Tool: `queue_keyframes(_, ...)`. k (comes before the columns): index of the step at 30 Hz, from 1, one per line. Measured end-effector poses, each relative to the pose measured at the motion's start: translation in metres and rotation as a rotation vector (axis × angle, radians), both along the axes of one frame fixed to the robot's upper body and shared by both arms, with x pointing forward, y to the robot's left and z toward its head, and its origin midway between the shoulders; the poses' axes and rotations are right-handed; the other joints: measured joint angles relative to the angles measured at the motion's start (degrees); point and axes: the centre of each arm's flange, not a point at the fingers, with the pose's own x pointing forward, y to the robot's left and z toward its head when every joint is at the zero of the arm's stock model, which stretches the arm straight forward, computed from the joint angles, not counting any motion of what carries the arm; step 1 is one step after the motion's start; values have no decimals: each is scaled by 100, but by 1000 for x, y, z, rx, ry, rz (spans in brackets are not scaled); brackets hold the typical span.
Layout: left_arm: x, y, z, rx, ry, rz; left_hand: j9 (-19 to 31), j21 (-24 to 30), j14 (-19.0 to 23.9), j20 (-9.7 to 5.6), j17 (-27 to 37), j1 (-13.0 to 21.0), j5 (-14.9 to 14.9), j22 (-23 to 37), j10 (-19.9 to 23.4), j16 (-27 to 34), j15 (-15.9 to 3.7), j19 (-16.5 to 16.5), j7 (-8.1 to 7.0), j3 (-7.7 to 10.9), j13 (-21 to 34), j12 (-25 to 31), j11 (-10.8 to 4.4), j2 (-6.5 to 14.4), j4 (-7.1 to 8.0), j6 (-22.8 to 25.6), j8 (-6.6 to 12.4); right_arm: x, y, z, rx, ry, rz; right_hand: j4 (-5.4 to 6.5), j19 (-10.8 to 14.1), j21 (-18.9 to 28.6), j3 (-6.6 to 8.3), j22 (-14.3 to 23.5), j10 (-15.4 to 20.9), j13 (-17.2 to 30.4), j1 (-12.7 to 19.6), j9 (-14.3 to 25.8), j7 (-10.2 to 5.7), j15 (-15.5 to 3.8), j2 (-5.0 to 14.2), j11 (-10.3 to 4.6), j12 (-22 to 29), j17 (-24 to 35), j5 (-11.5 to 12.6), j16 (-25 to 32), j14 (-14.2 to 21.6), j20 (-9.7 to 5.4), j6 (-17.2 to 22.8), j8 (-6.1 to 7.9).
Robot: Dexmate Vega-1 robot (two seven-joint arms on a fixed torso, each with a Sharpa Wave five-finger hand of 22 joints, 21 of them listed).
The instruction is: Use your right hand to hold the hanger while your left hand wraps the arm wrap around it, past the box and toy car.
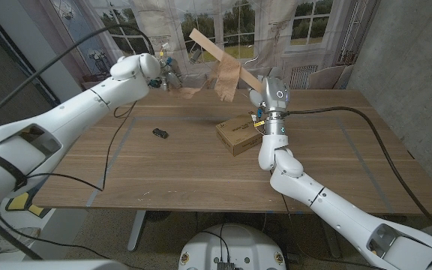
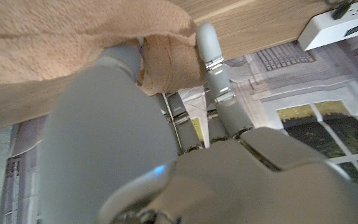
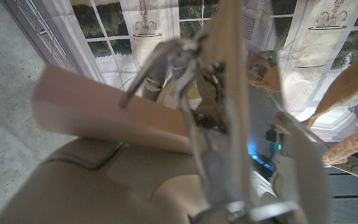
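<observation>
Right hand [image 1: 274, 91] grips wooden hanger [image 1: 217, 54], raised over the box.
Left hand [image 1: 156, 71] pinches tan arm wrap [image 1: 225, 81] draped on it; box [image 1: 238, 135] mid-tabletop, toy car [image 1: 160, 133] left of it.

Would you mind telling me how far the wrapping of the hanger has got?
Done: the right hand holds the wooden hanger up above the box. In hand: the left hand grips the tan arm wrap, which stretches to the hanger. Left: how many turns are on is unclear; the winding looks unfinished.
</observation>
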Motion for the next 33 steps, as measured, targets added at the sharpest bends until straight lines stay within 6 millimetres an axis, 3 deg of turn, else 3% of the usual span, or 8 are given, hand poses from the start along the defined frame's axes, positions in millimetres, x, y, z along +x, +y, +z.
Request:
queue_keyframes(9, -18, -44, -17, 70, -7, -192, -21, 21, 0, 19, -15, 0, -1, -29, 31, -8, 0, -19, 22, 0, 2, -73, 9, 0, 0, -21, -13, 0, -1, 1, 25, -20, -15, 0, 0, 0, 0, -10, 5, -1, 0, 0, 0, 0, 0, -5, -1, 0, 0, 0, 0, 0, 0, 25)
queue_keyframes(17, -31, -68, -29, 126, 19, -284, -25, 43, 0, 19, -14, 5, -1, -28, 30, -45, 0, -19, 22, 0, 2, -92, 9, -5, 0, -21, -20, 0, -2, 0, 45, -31, -24, -24, 0, 0, 24, -26, 7, -2, 0, -26, 0, 1, 0, -6, -1, 0, 0, 0, 0, 0, 0, 25)
queue_keyframes(24, -44, -81, -40, 167, 28, -334, -31, 65, 0, 50, -31, 5, -1, -28, 30, -61, 0, -50, 22, 0, 4, -111, 10, -5, 0, -21, -22, 1, -5, -2, 72, -42, -40, -5, 0, 0, 43, -26, 14, -3, 0, -26, 0, 1, 0, -14, -4, 0, 0, 0, 0, 0, 0, 25)
queue_keyframes(33, -63, -82, -49, 165, -20, -384, -27, 65, 0, 50, -41, 4, -24, -27, 29, -72, 0, -50, 22, 26, 91, -132, 11, -3, -25, -21, -22, 2, -10, -2, 110, -43, -51, -5, 0, 11, 43, -26, 16, -3, 0, -26, -31, -14, 0, -15, -4, 0, 0, 0, 34, 0, -30, 66)
